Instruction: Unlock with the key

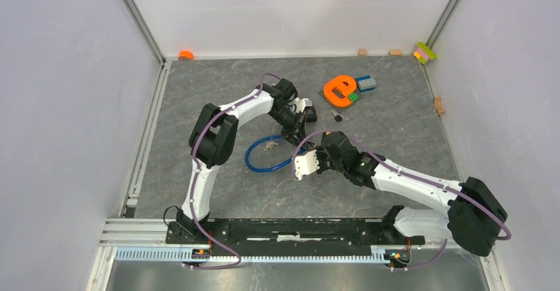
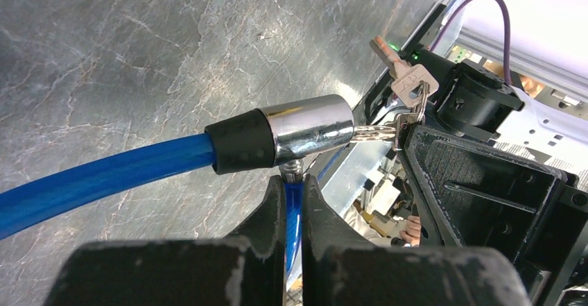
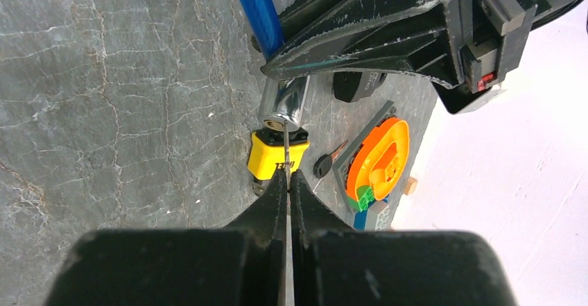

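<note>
Key [image 3: 286,146] in the cable lock, mid-table in a white-walled cell

Grey, marble-veined sheet covers the table [image 1: 198,93], faintly glossy, with pale cracks running across it. Plain white walls [image 1: 66,106] close it in on three sides, joined at the far corners by slanting aluminium posts [image 1: 139,17]. A slotted metal rail [image 1: 264,255] runs along the near edge.

Near the middle, the blue cable [image 2: 104,177] loops on the surface and ends in a black collar and a chrome barrel [image 2: 312,127]. The left gripper [image 2: 295,184] is clamped on the cable strand just under that barrel. The right gripper [image 3: 287,177] is pinched tight on the key, whose blade enters the barrel's end face. Spare keys [image 2: 405,80] hang from the same ring.

Beyond the barrel sit a yellow padlock [image 3: 277,155], a black-headed key [image 3: 324,164] and an orange letter shape [image 1: 342,90] on a grey plate with blue and green bricks. An orange cap [image 1: 186,55] lies in the far left corner, and small wooden blocks [image 1: 362,52] line the far wall
</note>
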`<state>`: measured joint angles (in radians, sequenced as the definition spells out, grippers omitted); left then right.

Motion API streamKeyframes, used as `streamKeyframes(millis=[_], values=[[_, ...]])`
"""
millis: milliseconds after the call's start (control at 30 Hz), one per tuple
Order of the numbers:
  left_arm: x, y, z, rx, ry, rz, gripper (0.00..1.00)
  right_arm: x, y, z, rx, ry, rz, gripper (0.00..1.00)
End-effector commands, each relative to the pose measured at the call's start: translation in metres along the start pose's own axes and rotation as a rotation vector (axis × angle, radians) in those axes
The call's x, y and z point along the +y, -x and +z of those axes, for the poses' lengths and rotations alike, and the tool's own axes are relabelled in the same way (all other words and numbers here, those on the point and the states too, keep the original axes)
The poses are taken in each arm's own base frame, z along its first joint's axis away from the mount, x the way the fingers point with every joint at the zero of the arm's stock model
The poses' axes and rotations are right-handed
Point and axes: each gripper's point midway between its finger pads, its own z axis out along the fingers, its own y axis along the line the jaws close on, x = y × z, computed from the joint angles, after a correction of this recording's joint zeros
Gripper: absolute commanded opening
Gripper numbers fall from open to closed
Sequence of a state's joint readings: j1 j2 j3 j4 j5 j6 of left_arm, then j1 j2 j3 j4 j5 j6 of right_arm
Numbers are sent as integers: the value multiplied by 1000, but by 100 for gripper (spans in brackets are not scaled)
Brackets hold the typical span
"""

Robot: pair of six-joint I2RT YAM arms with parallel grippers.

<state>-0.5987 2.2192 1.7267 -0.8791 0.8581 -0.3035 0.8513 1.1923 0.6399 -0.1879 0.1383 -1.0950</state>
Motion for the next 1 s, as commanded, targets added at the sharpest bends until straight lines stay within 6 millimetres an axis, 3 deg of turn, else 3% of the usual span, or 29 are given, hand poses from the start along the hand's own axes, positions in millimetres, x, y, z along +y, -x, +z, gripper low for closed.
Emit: streamKeyframes(millis=[0,967], values=[[-16,-1,-4,9,-82,-44,2,-13,3,0,0,-61,-18,0],[-20,-1,-13,-24,-124,-43,2,3,-2,-3,-21,-55,-4,0]])
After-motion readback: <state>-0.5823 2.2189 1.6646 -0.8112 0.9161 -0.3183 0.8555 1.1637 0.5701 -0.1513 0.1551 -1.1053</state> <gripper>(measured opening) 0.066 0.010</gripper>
